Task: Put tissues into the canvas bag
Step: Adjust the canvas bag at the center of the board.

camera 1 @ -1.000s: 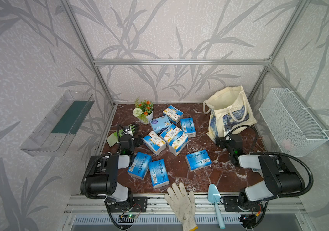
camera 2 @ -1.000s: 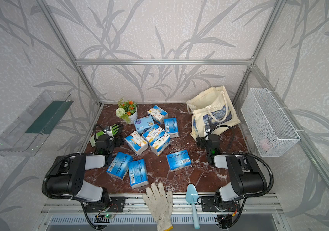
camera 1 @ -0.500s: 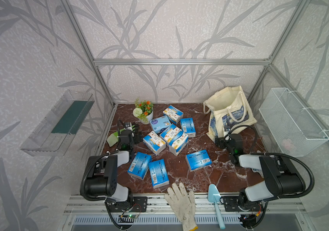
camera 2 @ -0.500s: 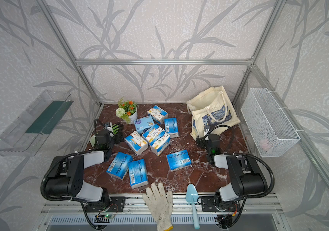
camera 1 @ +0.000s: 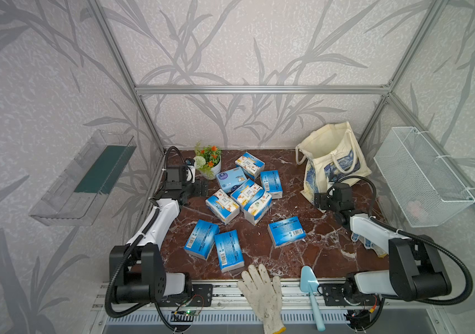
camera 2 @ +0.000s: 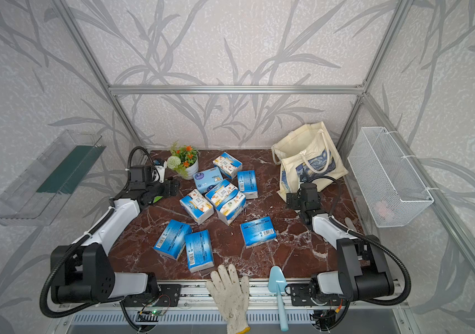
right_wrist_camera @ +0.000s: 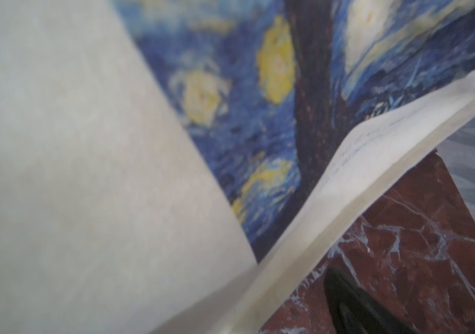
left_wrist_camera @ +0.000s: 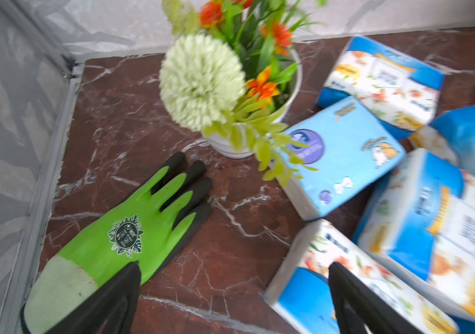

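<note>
Top views, both: tissues (camera 1: pixel 239 196), nine packs, all loose on marble table (camera 1: pixel 302 260). Six heaped mid-table just beside flowerpot (camera 1: pixel 211 167), two side by side nearer front edge, one alone toward right. At back right corner, bag (camera 1: pixel 331 150), slumped, handles draped over blue print. Raised above green glove, left claw (camera 1: pixel 200 188), jaws spread wide, empty. At bag's near lower corner, right claw (camera 1: pixel 320 201), jaws equally wide, nothing gripped. Left wrist view: green glove (left_wrist_camera: pixel 132 228) flat on marble below one black finger (left_wrist_camera: pixel 106 300), printed pack below other; touching neither. Right wrist view: blurred bag cloth and print filling frame, single finger over marble beside hem.
</note>
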Action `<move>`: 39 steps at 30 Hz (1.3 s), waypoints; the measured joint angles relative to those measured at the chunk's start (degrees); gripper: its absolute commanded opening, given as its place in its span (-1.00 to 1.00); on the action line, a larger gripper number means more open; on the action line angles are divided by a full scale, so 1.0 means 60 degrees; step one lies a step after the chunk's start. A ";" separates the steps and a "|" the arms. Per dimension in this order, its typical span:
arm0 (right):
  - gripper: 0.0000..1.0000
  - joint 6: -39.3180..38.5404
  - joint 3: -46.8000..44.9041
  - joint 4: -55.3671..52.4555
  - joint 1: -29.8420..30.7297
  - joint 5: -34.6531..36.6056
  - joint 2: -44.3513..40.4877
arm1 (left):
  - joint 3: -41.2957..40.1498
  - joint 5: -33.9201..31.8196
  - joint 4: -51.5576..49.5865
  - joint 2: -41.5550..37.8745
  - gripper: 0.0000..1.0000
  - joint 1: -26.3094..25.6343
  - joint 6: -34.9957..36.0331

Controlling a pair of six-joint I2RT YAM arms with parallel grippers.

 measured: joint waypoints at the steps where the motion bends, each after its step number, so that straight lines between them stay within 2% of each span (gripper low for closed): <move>1: 0.98 0.0106 -0.0058 -0.0189 0.0000 0.0026 -0.0204 | 0.0237 0.0189 -0.0379 -0.0135 0.98 -0.0113 0.0084; 3: 0.98 0.0226 -0.0113 -0.0528 0.0000 0.0062 -0.0623 | 0.0692 0.0350 -0.1078 -0.0299 0.98 -0.0514 0.0226; 9: 0.98 0.0550 -0.0197 -0.1537 0.0000 0.0011 -0.2135 | 0.2135 0.0423 -0.2561 0.0025 0.98 -0.2481 0.0317; 13: 0.98 0.0783 -0.0656 -0.2197 0.0000 0.0069 -0.3402 | 0.3435 0.0401 -0.3104 0.0834 0.99 -0.3544 0.0120; 16: 0.98 0.0976 -0.1064 -0.2896 0.0000 0.0135 -0.4317 | 0.4972 0.0470 -0.3479 0.1909 0.98 -0.4062 -0.0149; 25: 0.98 0.1770 -0.1253 -0.4768 0.0000 0.0149 -0.6703 | 1.0684 0.0433 -0.4626 0.5952 0.98 -0.5246 -0.1585; 30: 0.98 0.2645 -0.0871 -0.5701 0.0000 -0.0109 -0.7373 | 1.5322 0.0426 -0.5566 0.9009 0.98 -0.5676 -0.2838; 33: 0.98 0.3027 -0.0492 -0.6138 0.0000 -0.0273 -0.7501 | 1.7336 0.0437 -0.5690 1.0444 0.98 -0.5810 -0.3690; 35: 0.98 0.3209 -0.0240 -0.6353 0.0000 -0.0419 -0.7555 | 1.7500 0.0448 -0.5614 1.0801 0.98 -0.5847 -0.4215; 39: 0.98 0.3457 0.0066 -0.6597 0.0000 -0.0838 -0.7595 | 1.6779 0.0506 -0.5144 1.0903 0.98 -0.5945 -0.4951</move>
